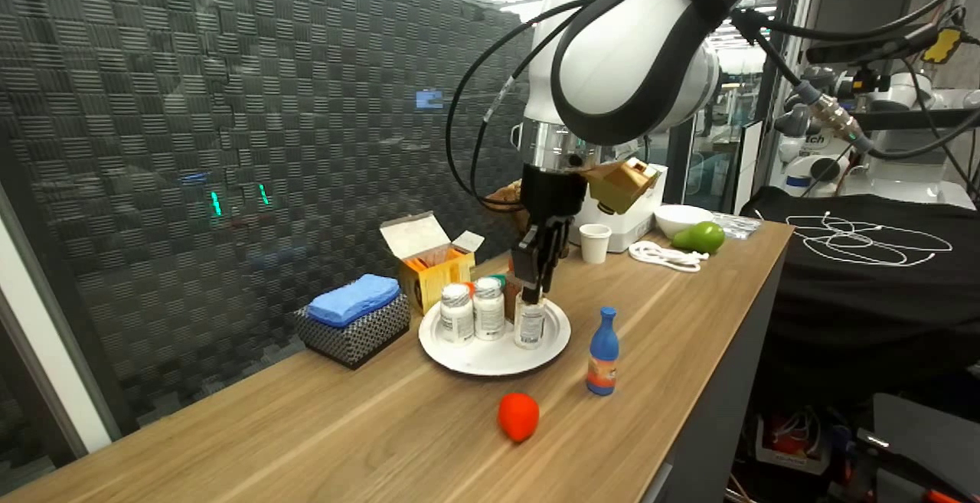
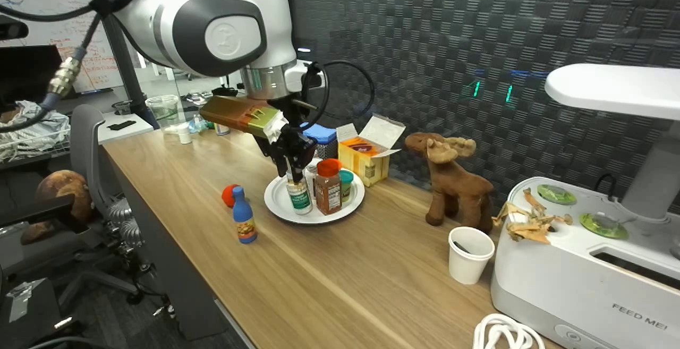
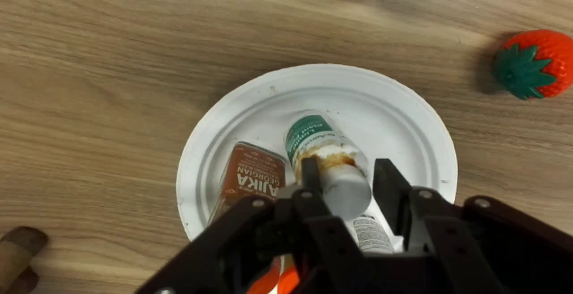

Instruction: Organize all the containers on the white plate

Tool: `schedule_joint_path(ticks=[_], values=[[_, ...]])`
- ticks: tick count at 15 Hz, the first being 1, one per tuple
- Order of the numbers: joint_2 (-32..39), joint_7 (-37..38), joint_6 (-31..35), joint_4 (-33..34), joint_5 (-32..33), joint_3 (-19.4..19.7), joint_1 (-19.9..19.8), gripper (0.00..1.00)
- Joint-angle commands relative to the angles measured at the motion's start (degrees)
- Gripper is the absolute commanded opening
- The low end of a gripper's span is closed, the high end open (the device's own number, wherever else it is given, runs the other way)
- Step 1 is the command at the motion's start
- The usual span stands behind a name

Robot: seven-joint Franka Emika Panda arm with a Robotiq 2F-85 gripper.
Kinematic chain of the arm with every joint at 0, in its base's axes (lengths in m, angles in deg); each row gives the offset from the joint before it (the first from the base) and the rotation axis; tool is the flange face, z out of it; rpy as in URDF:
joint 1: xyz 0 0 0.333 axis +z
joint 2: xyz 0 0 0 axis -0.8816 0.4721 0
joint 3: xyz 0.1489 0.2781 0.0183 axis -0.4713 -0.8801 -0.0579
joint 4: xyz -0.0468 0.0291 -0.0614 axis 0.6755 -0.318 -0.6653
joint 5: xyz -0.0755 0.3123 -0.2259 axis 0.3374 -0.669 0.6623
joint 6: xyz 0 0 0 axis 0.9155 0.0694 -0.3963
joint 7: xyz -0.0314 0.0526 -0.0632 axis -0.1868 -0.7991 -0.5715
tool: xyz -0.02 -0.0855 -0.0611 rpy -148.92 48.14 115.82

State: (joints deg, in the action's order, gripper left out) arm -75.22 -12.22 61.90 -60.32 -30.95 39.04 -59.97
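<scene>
Standing upright on the white plate (image 3: 394,124), the plant food bottle (image 1: 529,327) has its long axis close to vertical, base down and white cap (image 3: 348,195) up; in the wrist view that axis runs aslant, base toward the upper left, cap toward the lower right. Its green label (image 2: 300,201) faces the camera in an exterior view. The tool (image 3: 347,168) points down, its two fingers (image 3: 386,180) set narrowly on either side of that cap; whether they press on it cannot be told. Five more containers can be counted on the plate: one Ajika seasoning jar (image 2: 328,192), upright, orange-red cap on top, just beside the plant food bottle; two white bottles (image 1: 457,319), both upright, side by side; one green-lidded jar (image 2: 346,181); and one orange-capped container (image 1: 469,287), mostly hidden in both exterior views. Off the plate, on the wooden surface (image 1: 344,426), are one blue bottle (image 1: 603,350), upright with its narrow neck on top, and one strawberry (image 3: 539,63), leafy end turned toward the plate. Beside the plate is one open yellow carton (image 2: 357,164); farther off are one plush moose (image 2: 459,189), one paper cup (image 2: 466,268), one white bowl (image 1: 681,218) and one green pear-shaped fruit (image 1: 700,236).
</scene>
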Motion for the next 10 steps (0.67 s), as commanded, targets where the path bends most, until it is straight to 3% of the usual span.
schedule_joint_path(ticks=[1,5,10], values=[[-1.46,-0.93,0.78,-0.73,-0.80,-0.54,-0.40,0.70],[-3.32,0.30,1.75,-1.62,0.55,-0.17,-0.01,0.99],[-10.02,5.66,0.00,-5.75,5.26,0.43,0.95,1.00]])
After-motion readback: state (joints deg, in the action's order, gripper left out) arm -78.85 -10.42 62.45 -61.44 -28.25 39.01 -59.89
